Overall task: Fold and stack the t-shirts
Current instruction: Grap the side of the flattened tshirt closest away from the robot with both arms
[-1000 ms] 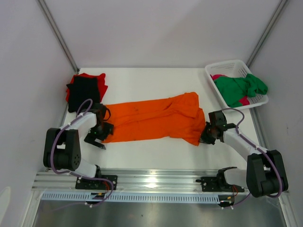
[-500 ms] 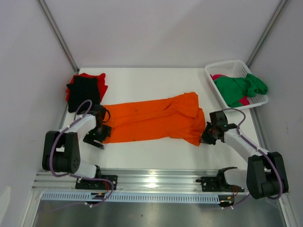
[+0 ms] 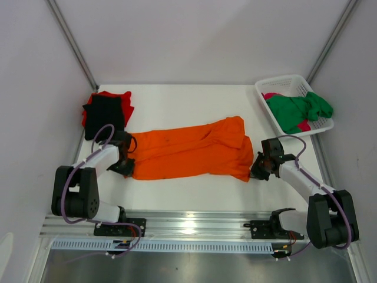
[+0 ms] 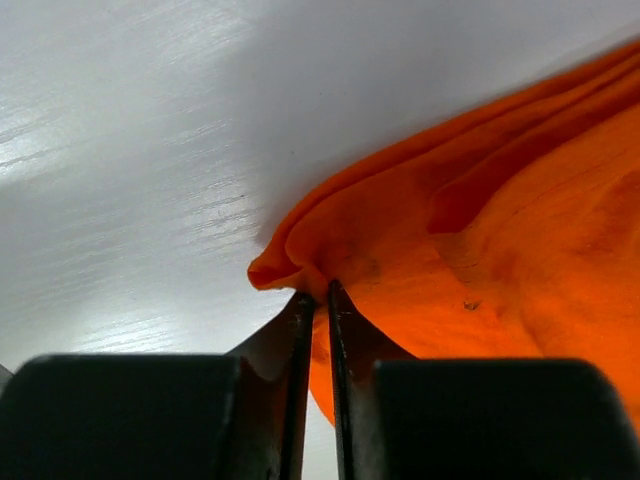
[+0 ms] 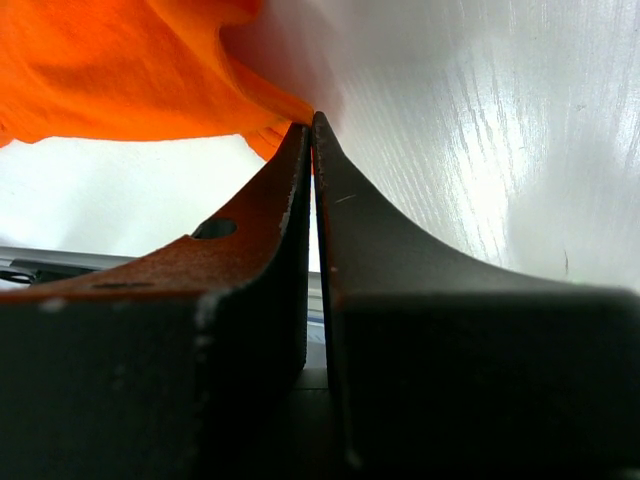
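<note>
A white counter (image 3: 188,106) is seen from above, with two robot arms bolted at its near edge. An orange t-shirt (image 3: 188,154) is laid out lengthwise across the middle of the counter, spanning about half of the counter's width, and it is rumpled, with folds gathered toward its right end. The left end effector (image 3: 126,168) is lowered at the shirt's left end. In the left wrist view its jaws are drawn almost together, with only a thin gap between them, and a bunched corner of the orange cloth is pinched at their tips. The right end effector (image 3: 257,170) is set at the shirt's near right corner. In the right wrist view its jaws are pressed together, and an edge of the orange cloth is caught at their tips, just above the counter. In the far left corner a folded black t-shirt (image 3: 103,115) is stacked on a red t-shirt (image 3: 122,99), whose edges show around it. In the far right corner a white lattice basket (image 3: 281,82) is placed at an angle. A crumpled green t-shirt (image 3: 297,109) is heaped inside it, spilling over the rim, on top of a magenta-pink t-shirt (image 3: 271,96).
</note>
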### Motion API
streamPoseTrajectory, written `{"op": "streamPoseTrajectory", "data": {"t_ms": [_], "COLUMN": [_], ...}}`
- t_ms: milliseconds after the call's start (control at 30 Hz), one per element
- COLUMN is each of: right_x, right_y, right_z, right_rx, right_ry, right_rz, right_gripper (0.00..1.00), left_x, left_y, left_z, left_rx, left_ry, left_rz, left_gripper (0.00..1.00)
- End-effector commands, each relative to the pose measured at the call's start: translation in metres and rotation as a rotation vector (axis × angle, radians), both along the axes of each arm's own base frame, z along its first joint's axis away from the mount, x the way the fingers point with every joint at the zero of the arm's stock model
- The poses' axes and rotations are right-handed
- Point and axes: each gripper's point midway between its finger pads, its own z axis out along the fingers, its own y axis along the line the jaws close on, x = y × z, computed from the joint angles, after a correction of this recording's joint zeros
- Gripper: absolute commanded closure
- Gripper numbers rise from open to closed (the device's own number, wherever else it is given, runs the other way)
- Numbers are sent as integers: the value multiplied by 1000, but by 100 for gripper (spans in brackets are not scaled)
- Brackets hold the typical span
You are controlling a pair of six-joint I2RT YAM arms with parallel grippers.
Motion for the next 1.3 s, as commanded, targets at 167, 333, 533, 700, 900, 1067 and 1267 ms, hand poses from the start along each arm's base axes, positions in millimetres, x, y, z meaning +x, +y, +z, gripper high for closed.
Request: {"op": "streamPoseTrajectory", "data": {"t_ms": [167,333,533,700,900,1067,1267], "right_x": [9,20,49,79,110,134,157], "right_y": [-2,0,3,7,12,13,15], "right_z": [14,17,31,42,55,67,69], "right_rx": [-5,-2,-7,-16,-21,-37,-29], "right_ry": [-52,-80,-134,-179,-227,-264,-278], "right_rz": [3,6,20,38,60,79,70], "right_gripper": [100,100,100,100,100,100,100], "left_x": [-8,4,18,29,49,78,105], "left_y": [3,4,6,6,4,-1,-5], "left_z": [-7,14,39,50,58,67,74], "left_rx": [9,29,51,57,56,42,33], "left_ry": [60,46,-14,-30,-32,-47,-31], "left_rz": [-46,-99,-128,-158,-208,-247,-289], "left_gripper": [99,99,99,99,99,99,99]}}
